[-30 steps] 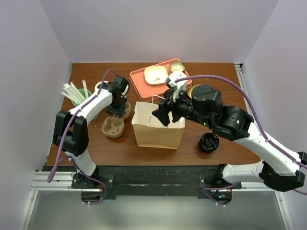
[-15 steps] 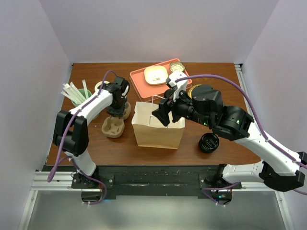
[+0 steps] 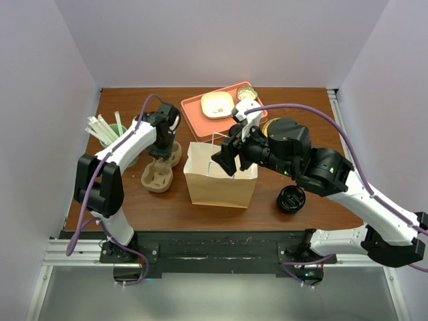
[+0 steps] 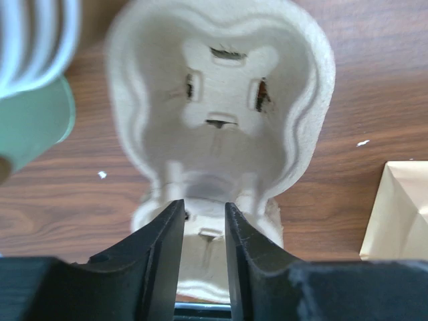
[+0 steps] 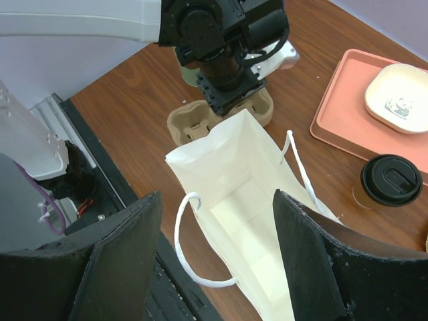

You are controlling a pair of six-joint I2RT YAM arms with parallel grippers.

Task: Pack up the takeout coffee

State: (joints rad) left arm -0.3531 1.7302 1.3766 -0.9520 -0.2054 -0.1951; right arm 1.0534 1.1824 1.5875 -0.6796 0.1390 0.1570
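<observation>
The takeout coffee (image 5: 391,179), a small cup under a round black lid, stands beside the salmon tray (image 5: 341,114); in the top view my right arm hides it. The brown paper bag (image 3: 221,184) stands open in the middle. My right gripper (image 5: 217,197) hangs open above the bag's mouth (image 5: 241,167) with nothing between its fingers. My left gripper (image 4: 204,207) is low over the pulp cup carrier (image 4: 221,80). Its jaws stand narrowly apart on either side of the carrier's middle ridge. From above, the left gripper (image 3: 162,148) is left of the bag, over the carrier (image 3: 159,175).
A green cup of white straws (image 3: 110,134) stands at the left edge. The tray (image 3: 200,117) at the back holds a white dish (image 3: 217,105). A squat black round piece (image 3: 291,199) lies right of the bag, under my right arm.
The left jaws have narrowed around the carrier's ridge, and the left wrist rose slightly. The right arm and the bag have not moved.
</observation>
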